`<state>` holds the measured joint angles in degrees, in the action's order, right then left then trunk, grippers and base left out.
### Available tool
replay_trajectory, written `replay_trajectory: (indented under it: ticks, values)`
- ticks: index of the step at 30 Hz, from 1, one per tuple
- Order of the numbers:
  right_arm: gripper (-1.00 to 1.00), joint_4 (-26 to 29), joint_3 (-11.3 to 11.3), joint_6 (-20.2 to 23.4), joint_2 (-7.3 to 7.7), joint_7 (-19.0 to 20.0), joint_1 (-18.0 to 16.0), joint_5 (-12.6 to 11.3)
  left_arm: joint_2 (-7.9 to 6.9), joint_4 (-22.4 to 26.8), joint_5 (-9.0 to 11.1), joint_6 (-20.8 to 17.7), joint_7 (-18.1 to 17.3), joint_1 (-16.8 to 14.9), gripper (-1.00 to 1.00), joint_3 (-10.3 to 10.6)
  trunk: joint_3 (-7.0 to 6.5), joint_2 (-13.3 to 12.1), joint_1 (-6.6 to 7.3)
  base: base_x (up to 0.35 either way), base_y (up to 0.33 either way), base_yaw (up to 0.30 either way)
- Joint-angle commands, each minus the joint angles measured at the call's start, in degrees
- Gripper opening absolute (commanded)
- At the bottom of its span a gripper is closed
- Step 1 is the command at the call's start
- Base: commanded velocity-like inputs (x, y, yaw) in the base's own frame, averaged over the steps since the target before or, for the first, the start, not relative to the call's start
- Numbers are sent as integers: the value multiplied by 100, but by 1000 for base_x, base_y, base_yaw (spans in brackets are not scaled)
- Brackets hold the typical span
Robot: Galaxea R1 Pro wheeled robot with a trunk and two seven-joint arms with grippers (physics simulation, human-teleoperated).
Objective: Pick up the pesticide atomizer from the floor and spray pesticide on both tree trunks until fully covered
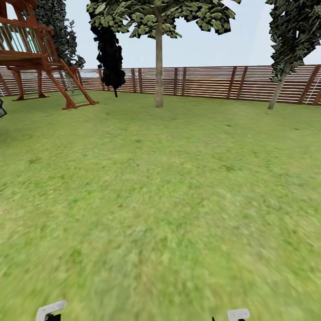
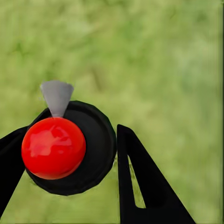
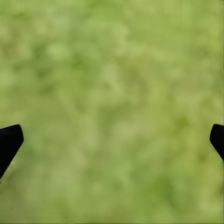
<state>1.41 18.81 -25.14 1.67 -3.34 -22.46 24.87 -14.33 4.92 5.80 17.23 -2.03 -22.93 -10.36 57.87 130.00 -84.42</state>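
Lawn [image 2: 163,56] below; left claw [image 2: 70,154] clamped on atomizer [image 2: 70,147]; right claw [image 3: 112,140] apart.

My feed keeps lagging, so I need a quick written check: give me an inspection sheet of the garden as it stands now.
Surface: green lawn, open ahead.
Job's things: sprayer with red top between the left gripper's fingers; straight pale tree trunk ahead by the fence; a leaning trunk further right.
Clutter: nothing seen.
Grippers: left gripper shut on the sprayer; right gripper open over grass.
Cables: nothing seen.
Surroundings: brown slatted fence, wooden playhouse, dark narrow tree.
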Motion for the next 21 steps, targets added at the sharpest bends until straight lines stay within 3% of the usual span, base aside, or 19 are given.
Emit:
replay_trajectory:
  ticks: [1,21]
  values:
    - [100,0,0,0,0,0,-1,0,0,0,0,0,1,-1,-100,-1,0,0,0,341,0,0]
    - [100,0,0,0,0,0,-3,0,0,0,0,-2,1,-1,-100,-1,0,0,0,341,0,0]
